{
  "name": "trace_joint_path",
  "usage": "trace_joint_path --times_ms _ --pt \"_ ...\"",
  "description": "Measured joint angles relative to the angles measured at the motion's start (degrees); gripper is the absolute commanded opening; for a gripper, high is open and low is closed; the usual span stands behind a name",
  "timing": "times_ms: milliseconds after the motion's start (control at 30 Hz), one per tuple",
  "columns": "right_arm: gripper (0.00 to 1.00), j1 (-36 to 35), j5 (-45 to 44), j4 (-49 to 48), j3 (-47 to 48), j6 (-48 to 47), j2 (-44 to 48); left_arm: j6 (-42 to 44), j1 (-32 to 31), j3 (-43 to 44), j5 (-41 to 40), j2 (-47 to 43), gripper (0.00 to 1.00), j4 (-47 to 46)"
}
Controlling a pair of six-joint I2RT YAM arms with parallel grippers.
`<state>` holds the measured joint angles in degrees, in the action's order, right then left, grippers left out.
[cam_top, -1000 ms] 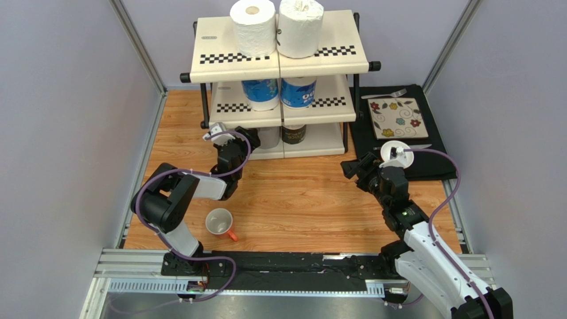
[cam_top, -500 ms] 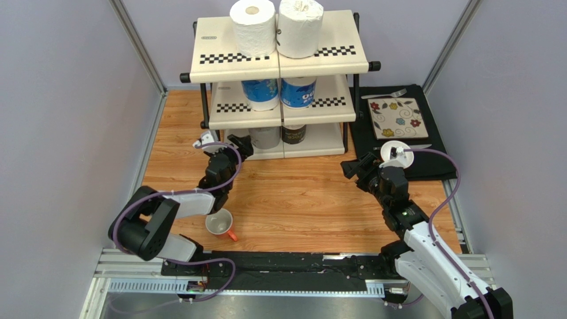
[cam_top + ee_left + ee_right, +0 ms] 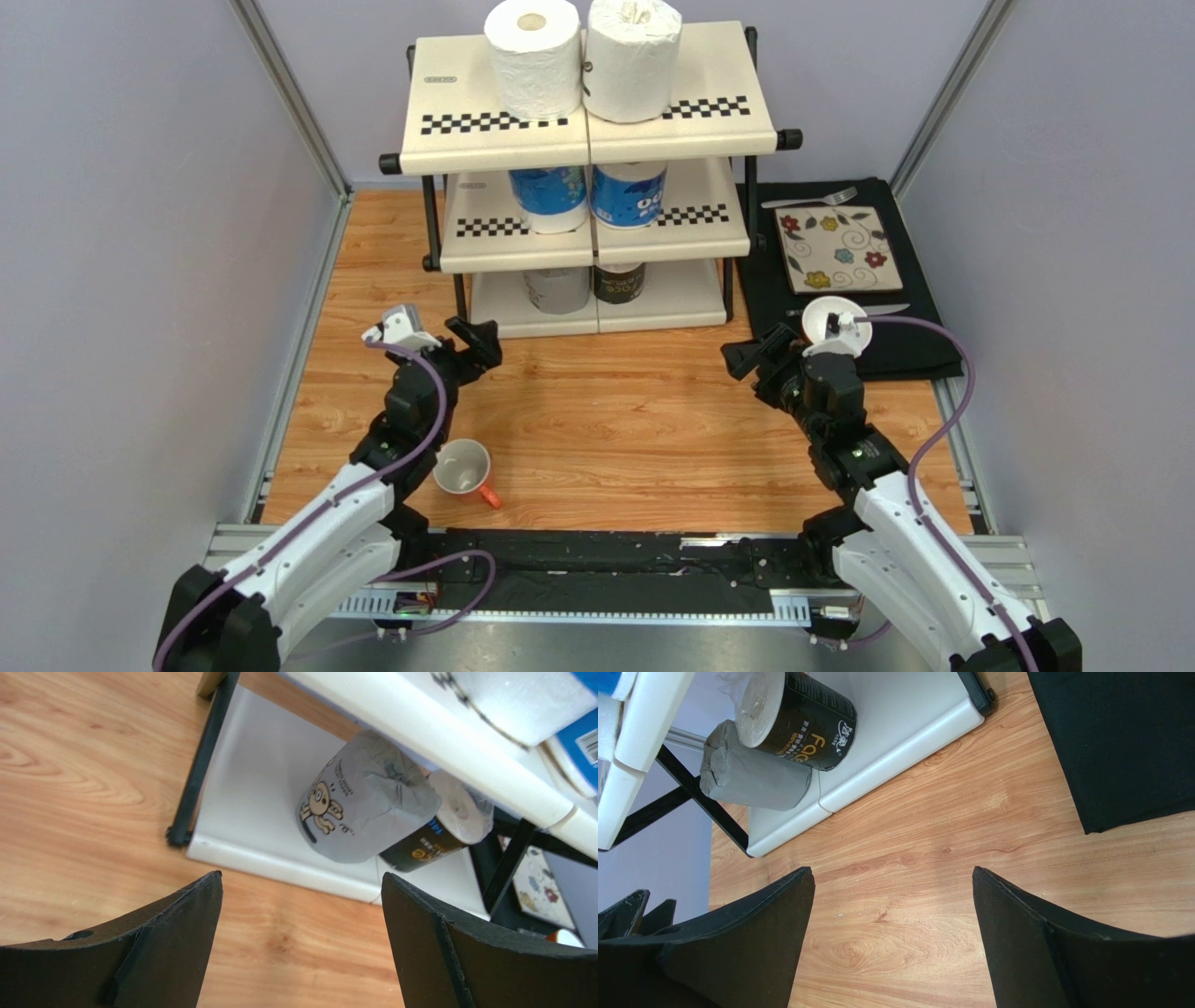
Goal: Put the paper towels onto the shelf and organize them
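Note:
The shelf [image 3: 463,84] stands at the back of the table with the paper towels on it. Two white rolls [image 3: 533,56] are on top, two blue-printed ones [image 3: 549,196] on the middle tier. On the bottom tier a grey roll [image 3: 557,289] [image 3: 358,805] stands next to a dark one [image 3: 619,282] [image 3: 808,728]. My left gripper [image 3: 477,336] [image 3: 302,875] hangs open and empty over bare wood, in front of the shelf's left leg. My right gripper [image 3: 744,357] [image 3: 892,870] is open and empty too, off the shelf's right front corner.
A white mug with an orange handle [image 3: 464,469] lies on the wood close to the left arm. A black mat [image 3: 898,350] [image 3: 1116,742] with a floral tile [image 3: 839,249] and cutlery lies right of the shelf. Grey walls close in both sides.
The left arm has drawn back from the bottom tier toward the near left, and its jaws have spread wider. The right arm has barely moved.

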<state>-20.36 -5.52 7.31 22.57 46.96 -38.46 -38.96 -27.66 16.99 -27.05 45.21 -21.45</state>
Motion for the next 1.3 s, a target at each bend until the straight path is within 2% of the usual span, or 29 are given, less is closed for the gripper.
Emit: trace_joint_path --times_ms 167,267,467,667,900,1067,1300 --pt "1.00 0.04 -0.28 2.47 0.85 -0.55 0.63 0.46 0.00 2.03 1.84 -9.09 0.96 19.63" --pt "1.00 0.07 -0.66 4.50 1.81 -0.76 1.27 1.01 0.00 4.96 3.08 -14.36 0.98 30.18" --pt "0.99 0.20 -0.35 10.03 4.83 -0.74 3.17 2.03 0.00 10.40 2.58 -25.75 0.99 43.21" --pt "0.99 0.22 0.76 16.48 6.91 -0.72 10.32 1.95 0.00 15.02 0.98 -32.94 0.99 53.31" --pt "0.99 0.28 0.92 23.12 9.99 -1.70 15.26 1.81 0.00 17.25 0.33 -33.46 0.99 62.01" --pt "0.99 0.31 0.94 26.34 11.61 -2.75 14.86 1.33 0.00 17.44 -0.74 -31.54 0.99 65.40" --pt "0.99 0.31 1.07 25.99 11.69 -3.34 11.30 -0.20 0.00 19.12 -5.11 -25.20 0.99 69.64"
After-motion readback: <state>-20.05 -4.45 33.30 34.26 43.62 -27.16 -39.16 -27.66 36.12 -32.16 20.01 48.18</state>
